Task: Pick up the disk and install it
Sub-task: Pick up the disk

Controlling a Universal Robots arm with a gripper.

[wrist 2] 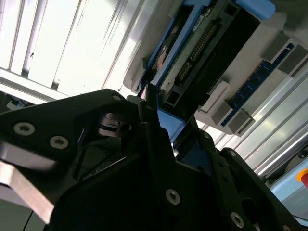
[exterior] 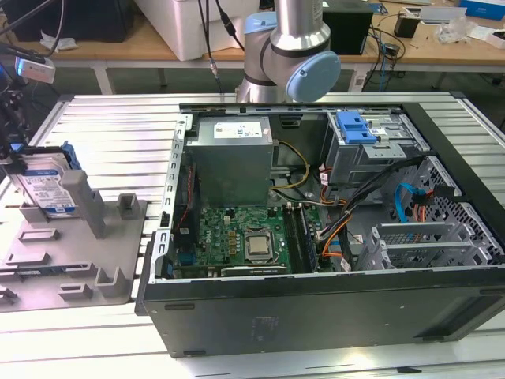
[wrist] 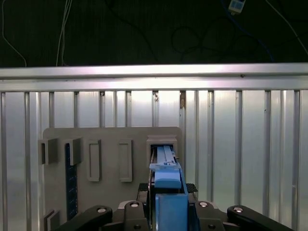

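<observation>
Slotted aluminium table (exterior: 118, 134) carries everything, with workbenches and cables behind it.

The disk (exterior: 46, 188) stands on edge in the grey plastic fixture (exterior: 87, 260) at the exterior view's left. Its blue-and-white label faces that camera, and its blue caddy rail (wrist: 168, 180) runs round the edges. It leans a little against one of the fixture's upright posts, and its lower edge looks to be down in the fixture, not lifted clear.

The gripper (wrist: 167, 197) is right at the disk's upper edge. In both wrist views its black body sits on either side of the blue rail, so the disk's thin edge runs up the middle of it. In the first wrist view the disk's long axis points straight away from the gripper, down towards the slot in the fixture's base. I cannot tell whether the gripper is clamped on the rail or only straddling it.

The open computer case (exterior: 316, 316) lies on its side just beside the fixture, to the exterior view's right, with the motherboard (exterior: 237, 237) and power supply (exterior: 233, 154) exposed. The grey metal drive cage (exterior: 371, 154), topped by a blue latch bracket (exterior: 353, 126), sits in the case's far corner, well apart from the disk. The arm (exterior: 288, 47) rises behind the case.
</observation>
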